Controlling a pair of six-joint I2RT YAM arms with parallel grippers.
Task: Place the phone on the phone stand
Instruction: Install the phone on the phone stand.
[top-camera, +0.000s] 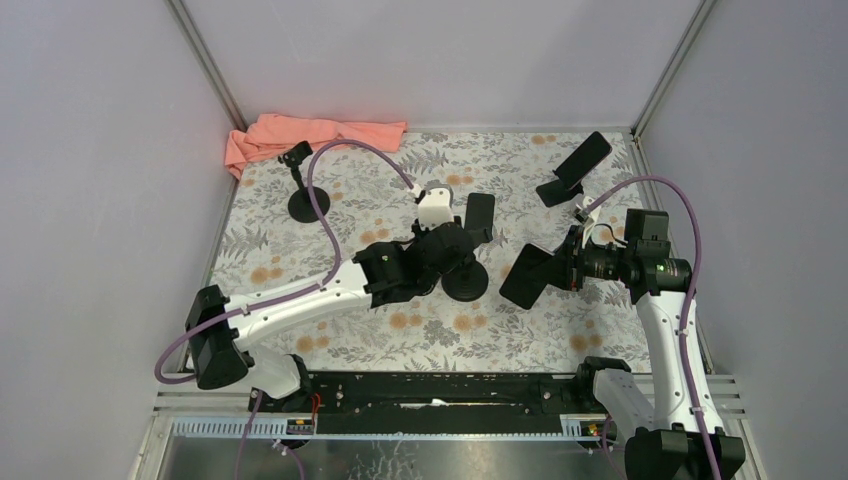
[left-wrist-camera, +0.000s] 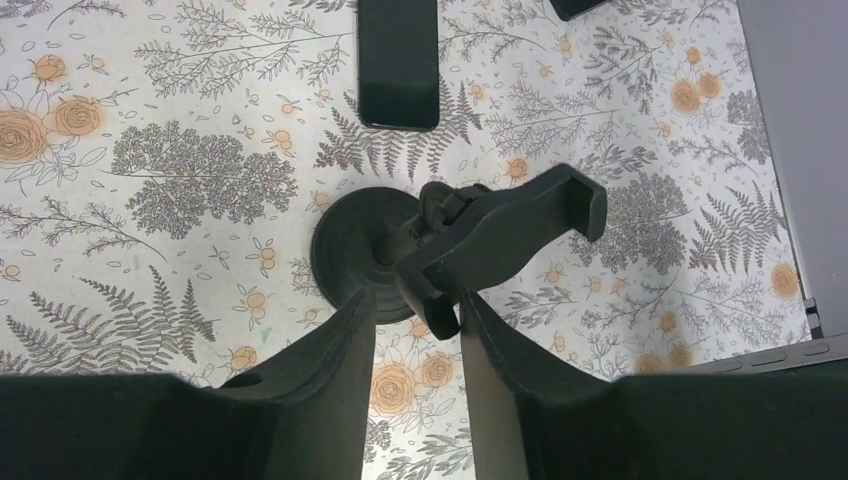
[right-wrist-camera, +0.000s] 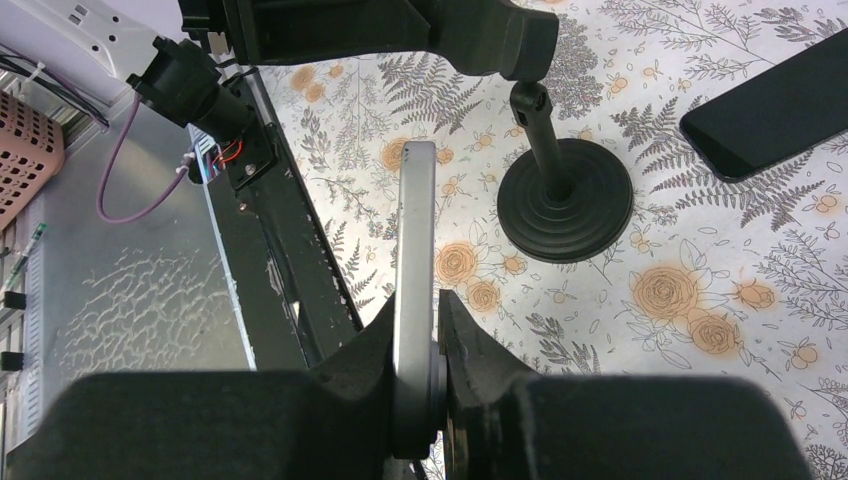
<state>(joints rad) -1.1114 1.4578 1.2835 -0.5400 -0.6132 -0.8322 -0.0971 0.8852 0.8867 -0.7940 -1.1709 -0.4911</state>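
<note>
The black phone stand has a round base (top-camera: 467, 281) and a tilted cradle (top-camera: 480, 215) mid-table. It also shows in the left wrist view (left-wrist-camera: 355, 250) and the right wrist view (right-wrist-camera: 565, 200). My left gripper (top-camera: 452, 248) (left-wrist-camera: 415, 300) is open, and its fingertips straddle the cradle's lower hook (left-wrist-camera: 437, 305) without pinching it. My right gripper (top-camera: 562, 268) (right-wrist-camera: 425, 310) is shut on a dark phone (top-camera: 525, 277). It holds the phone on edge above the table, just right of the stand, with the grey edge (right-wrist-camera: 415, 230) towards the camera.
A second phone (top-camera: 583, 157) (left-wrist-camera: 398, 60) (right-wrist-camera: 770, 105) lies at the far right with a dark object (top-camera: 553, 192) next to it. Another small stand (top-camera: 300, 190) and a pink cloth (top-camera: 310, 132) are at the far left. Grey walls close in the sides.
</note>
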